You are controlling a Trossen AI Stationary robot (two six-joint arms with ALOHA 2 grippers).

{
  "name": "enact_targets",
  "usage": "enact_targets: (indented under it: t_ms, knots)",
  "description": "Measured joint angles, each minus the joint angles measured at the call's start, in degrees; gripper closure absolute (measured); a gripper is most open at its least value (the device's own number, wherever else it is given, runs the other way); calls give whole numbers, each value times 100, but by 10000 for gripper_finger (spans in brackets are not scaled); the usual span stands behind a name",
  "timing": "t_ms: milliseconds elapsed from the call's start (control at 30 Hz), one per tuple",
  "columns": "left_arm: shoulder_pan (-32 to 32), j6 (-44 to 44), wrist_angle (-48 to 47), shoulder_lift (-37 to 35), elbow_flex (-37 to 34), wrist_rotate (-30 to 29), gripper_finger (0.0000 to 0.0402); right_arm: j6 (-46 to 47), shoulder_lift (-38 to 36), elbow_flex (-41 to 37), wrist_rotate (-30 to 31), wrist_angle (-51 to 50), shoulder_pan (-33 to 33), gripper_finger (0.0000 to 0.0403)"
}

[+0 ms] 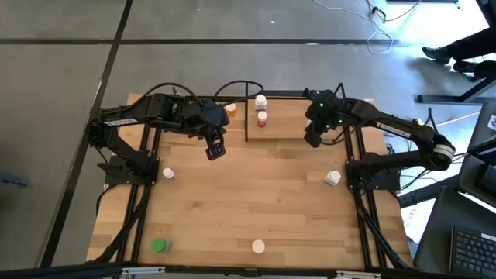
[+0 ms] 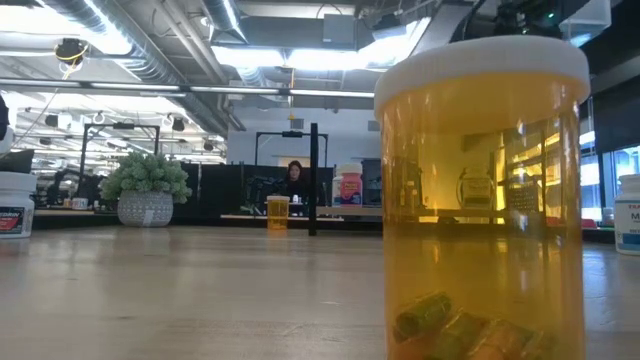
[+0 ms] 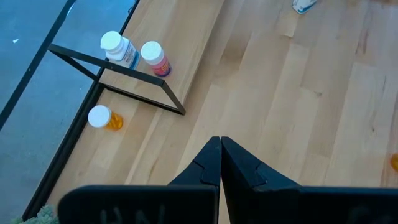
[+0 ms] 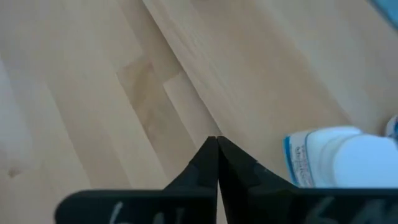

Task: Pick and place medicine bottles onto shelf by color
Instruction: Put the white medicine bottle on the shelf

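The shelf [image 1: 283, 124], a light board with black posts, lies at the table's far edge. A white bottle [image 1: 260, 101] and a pink-red bottle [image 1: 262, 118] stand on its left end. An orange bottle [image 1: 229, 110] stands on the table just left of it. My right gripper [image 1: 313, 139] hangs shut over the shelf's near edge, with nothing between its fingers. In the right wrist view a white, blue-labelled bottle [image 4: 336, 165] lies close beside the gripper [image 4: 216, 142], and no touch shows. My left gripper [image 1: 215, 149] waits shut above the table, left of the shelf [image 3: 186, 56].
More bottles stand on the table: a white one [image 1: 168, 173] at the left, a white one [image 1: 332, 178] at the right, a green one [image 1: 160, 246] at the near left, and a white-capped orange one [image 1: 257, 246] [image 2: 480, 200] at the near edge. A potted plant [image 2: 145, 188] stands far left.
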Motion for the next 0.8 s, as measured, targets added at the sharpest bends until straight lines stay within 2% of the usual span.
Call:
enact_targets:
  t_ms: [233, 400, 667, 800]
  knots:
    - [0, 0, 0, 0, 0, -2, 401, 298, 461, -4, 158, -175, -2, 399]
    - [0, 0, 0, 0, 0, 0, 401, 301, 684, -6, 837, -309, 22, 400]
    - [0, 2, 0, 0, 0, 0, 401, 300, 877, -6, 1340, -188, 23, 401]
    - [0, 2, 0, 0, 0, 0, 401, 304, 1007, -6, 1397, -188, 22, 401]
